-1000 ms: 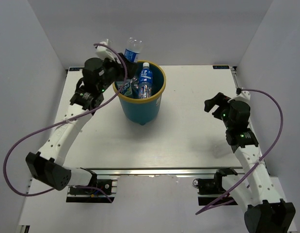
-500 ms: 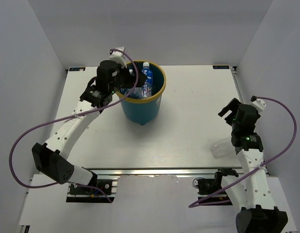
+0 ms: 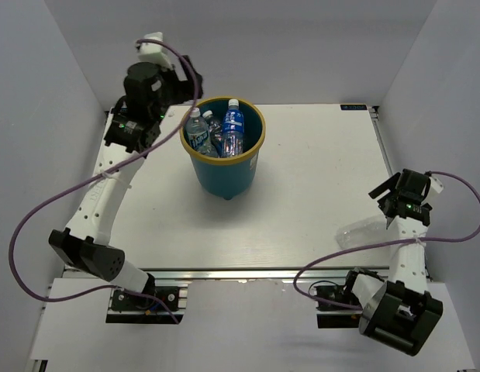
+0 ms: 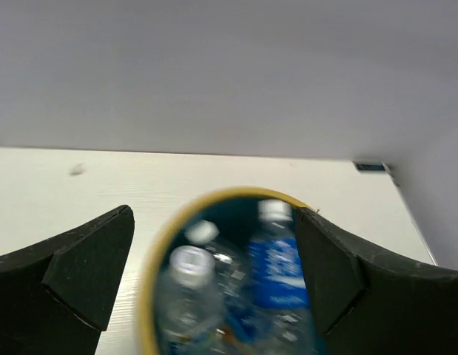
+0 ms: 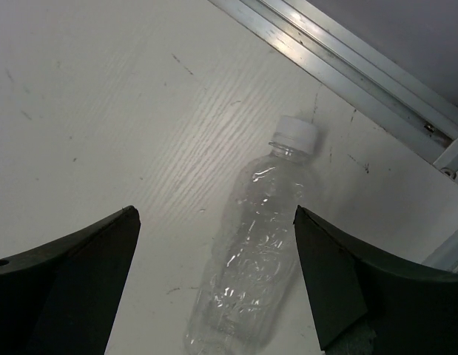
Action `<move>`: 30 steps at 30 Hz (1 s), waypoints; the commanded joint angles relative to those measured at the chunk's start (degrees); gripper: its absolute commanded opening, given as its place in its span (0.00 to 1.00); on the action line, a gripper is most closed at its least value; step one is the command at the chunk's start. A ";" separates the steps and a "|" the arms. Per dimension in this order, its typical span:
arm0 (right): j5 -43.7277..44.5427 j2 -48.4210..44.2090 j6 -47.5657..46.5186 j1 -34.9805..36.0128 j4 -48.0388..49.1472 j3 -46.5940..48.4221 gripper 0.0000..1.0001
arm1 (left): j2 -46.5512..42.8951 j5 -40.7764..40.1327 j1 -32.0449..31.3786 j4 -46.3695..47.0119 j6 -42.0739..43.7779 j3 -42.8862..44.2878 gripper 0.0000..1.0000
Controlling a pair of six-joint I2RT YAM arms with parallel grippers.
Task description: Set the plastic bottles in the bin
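The bin point(image 3: 226, 177) now shows its left side, which the left arm covered half a second ago. A white-capped bottle point(image 3: 196, 133) stands there, next to a blue-label bottle point(image 3: 233, 128). More bottles lie between them, but we cannot tell them apart.

The left pincer point(image 4: 213, 212) was down at the bin's rim then. Now it is up and back, high above the bin's left side. Its two fingers are spread wide and hold nothing. Its own camera looks down past them into the bin.

One clear bottle point(image 5: 258, 251) is not in the bin. It lies on its side on the surface point(image 3: 302, 194), near the front right corner, well apart from the bin. The right arm has pulled back toward that corner.

The right pincer point(image 5: 216, 212) now hangs over the clear bottle, with its fingers spread wide and nothing in them. In its own camera the clear bottle lies between the two fingers, closer to the right one.
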 commanded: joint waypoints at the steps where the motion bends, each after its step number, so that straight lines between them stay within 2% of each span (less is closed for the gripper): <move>1: -4.26 2.07 1.34 -3.71 1.33 -2.33 0.89 | 1.52 2.17 12.33 -3.11 -4.39 -0.70 0.98; 6: -2.59 5.94 2.58 -6.61 6.26 -6.73 0.89 | -0.93 8.58 20.72 3.12 -9.69 -13.09 0.98; 7: -4.16 8.56 2.84 -7.58 6.52 -7.00 0.89 | -1.20 12.25 23.86 3.13 -11.26 -14.59 0.98; 13: -7.77 14.74 3.98 -7.76 9.68 -7.52 0.88 | -4.28 14.56 33.46 5.59 -17.86 -26.99 0.98; 14: -8.73 14.82 4.07 -7.76 11.95 -7.96 0.78 | -4.28 15.70 34.43 6.73 -18.48 -28.13 0.98; 15: -9.87 14.83 4.07 -7.76 13.28 -8.40 0.72 | -4.28 16.76 35.22 7.43 -19.62 -30.40 0.98; 19: -19.37 11.67 1.18 -7.67 18.12 -8.24 0.19 | -3.84 20.80 37.34 9.20 -21.56 -33.85 0.98; 22: -26.82 8.16 -0.40 -6.97 17.25 -4.99 0.33 | -4.71 21.87 37.42 9.81 -21.65 -37.27 0.98; 23: -29.11 7.02 -0.49 -6.01 17.51 -2.19 0.34 | -5.15 21.78 37.42 11.21 -21.91 -38.32 0.98; 26: -30.02 2.36 -2.33 4.33 20.05 6.14 0.35 | -6.56 22.57 37.42 12.62 -22.53 -41.23 0.98; 27: -28.01 1.21 -3.47 12.20 21.36 8.36 0.35 | -6.82 23.18 37.42 13.15 -22.79 -41.76 0.98; 28: -27.99 1.03 -5.05 15.84 24.42 10.56 0.30 | -7.61 23.45 37.42 13.41 -23.05 -42.72 0.98; 30: -32.44 2.60 -5.42 23.22 30.65 15.66 0.29 | -8.23 23.10 37.42 14.29 -24.45 -43.52 0.98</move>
